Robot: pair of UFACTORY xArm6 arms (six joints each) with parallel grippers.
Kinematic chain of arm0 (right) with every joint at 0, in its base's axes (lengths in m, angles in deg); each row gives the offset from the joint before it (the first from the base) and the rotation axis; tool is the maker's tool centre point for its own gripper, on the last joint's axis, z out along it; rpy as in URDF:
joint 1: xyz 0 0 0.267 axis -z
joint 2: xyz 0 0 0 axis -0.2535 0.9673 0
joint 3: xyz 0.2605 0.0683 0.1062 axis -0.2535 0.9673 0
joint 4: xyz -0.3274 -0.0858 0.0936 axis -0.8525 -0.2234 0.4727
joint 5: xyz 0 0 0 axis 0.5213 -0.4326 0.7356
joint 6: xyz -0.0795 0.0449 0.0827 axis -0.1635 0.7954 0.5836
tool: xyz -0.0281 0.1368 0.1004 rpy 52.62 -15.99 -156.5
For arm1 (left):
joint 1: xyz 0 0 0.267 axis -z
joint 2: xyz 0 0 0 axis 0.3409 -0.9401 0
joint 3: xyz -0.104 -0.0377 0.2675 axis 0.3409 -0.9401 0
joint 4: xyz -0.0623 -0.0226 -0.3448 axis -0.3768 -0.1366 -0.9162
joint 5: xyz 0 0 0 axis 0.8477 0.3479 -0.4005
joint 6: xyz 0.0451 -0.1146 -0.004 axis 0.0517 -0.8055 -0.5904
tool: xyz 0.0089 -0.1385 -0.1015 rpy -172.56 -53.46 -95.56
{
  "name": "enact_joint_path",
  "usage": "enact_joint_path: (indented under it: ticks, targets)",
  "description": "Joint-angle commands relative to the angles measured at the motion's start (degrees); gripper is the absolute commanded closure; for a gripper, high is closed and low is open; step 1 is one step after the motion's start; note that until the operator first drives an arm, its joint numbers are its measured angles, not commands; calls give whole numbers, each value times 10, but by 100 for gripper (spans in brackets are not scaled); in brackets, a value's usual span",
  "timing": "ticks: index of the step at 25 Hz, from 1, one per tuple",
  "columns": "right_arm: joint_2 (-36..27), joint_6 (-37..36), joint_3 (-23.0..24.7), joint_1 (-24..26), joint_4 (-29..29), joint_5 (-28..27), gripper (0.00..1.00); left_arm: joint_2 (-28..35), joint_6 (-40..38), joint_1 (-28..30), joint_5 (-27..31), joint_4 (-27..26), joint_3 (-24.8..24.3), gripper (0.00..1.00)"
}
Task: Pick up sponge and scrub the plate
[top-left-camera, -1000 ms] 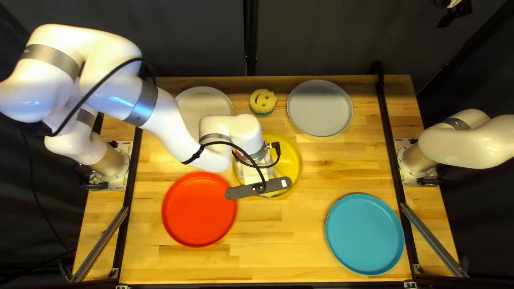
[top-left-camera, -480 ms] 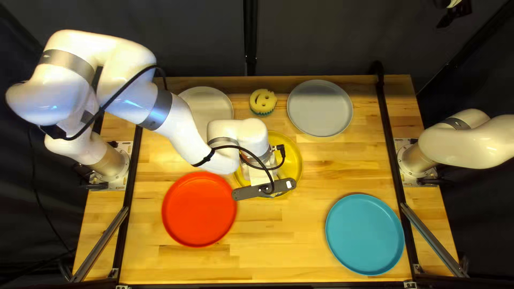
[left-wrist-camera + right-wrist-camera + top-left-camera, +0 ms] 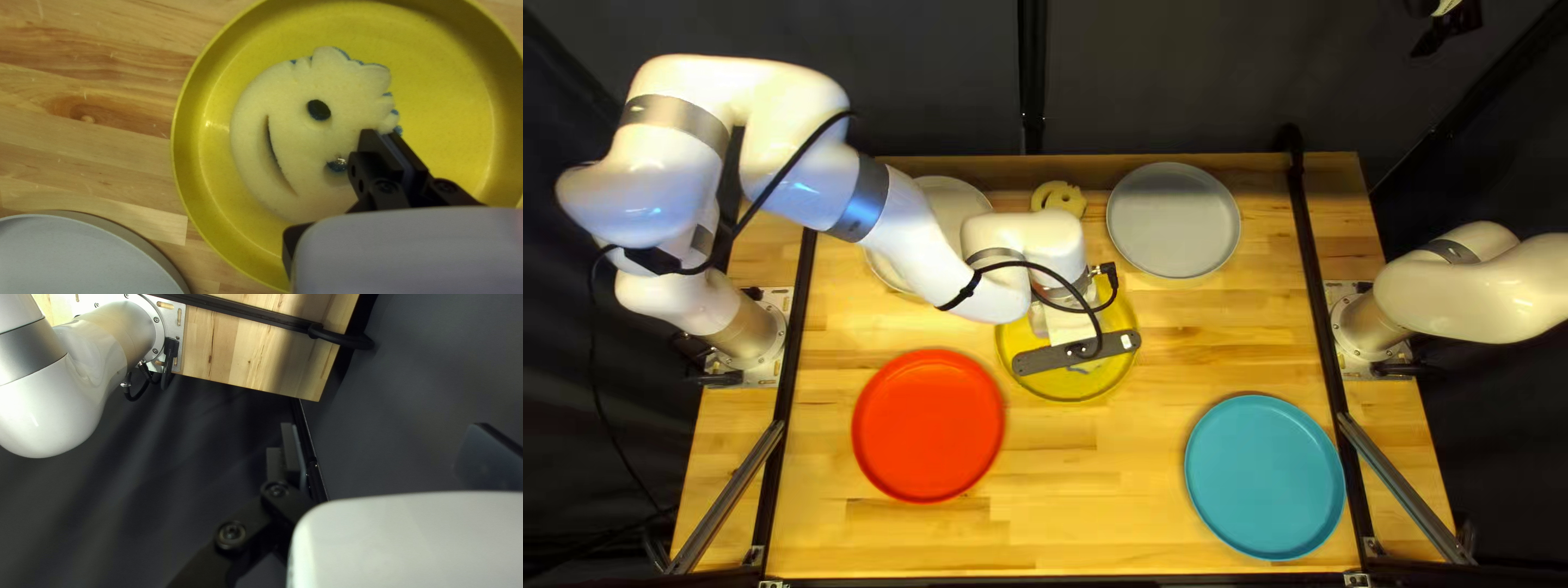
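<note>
My left gripper (image 3: 1076, 354), its tips hidden, is over the yellow plate (image 3: 1105, 381) in the top left view. In the left wrist view, a pale smiling-face sponge (image 3: 294, 103) with bumpy, blue-edged hair lies inside the yellow plate (image 3: 204, 147). My left gripper (image 3: 384, 136) has its fingers close together, pinching the sponge near its hair side and covering part of the face. My right gripper (image 3: 389, 452) holds nothing, its fingers wide apart off the table's edge.
Behind the yellow plate sits another smiley sponge (image 3: 1058, 198), with a grey plate (image 3: 1174, 220) to its right and a white plate (image 3: 953, 199) partly under my left arm. A red plate (image 3: 928, 425) and a blue plate (image 3: 1264, 476) are nearer the front.
My left gripper has shifted right and then back toward the far edge over the yellow plate; a blue bit of the sponge moved along with it. The right arm stayed still.
</note>
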Motion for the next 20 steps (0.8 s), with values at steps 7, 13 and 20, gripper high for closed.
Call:
enact_joint_path:
  ticks: [7, 13, 20]
  targets:
    - [0, 0, 0, 0, 0, 0, 0, 0, -29, 18, 7, 4, -4, 100]
    - [0, 0, 0, 0, 0, 0, 0, 36, -56, 40, 8, 5, -47, 100]
    - [0, 0, 0, 0, 0, 0, 0, 119, -108, 56, 3, 17, -139, 100]
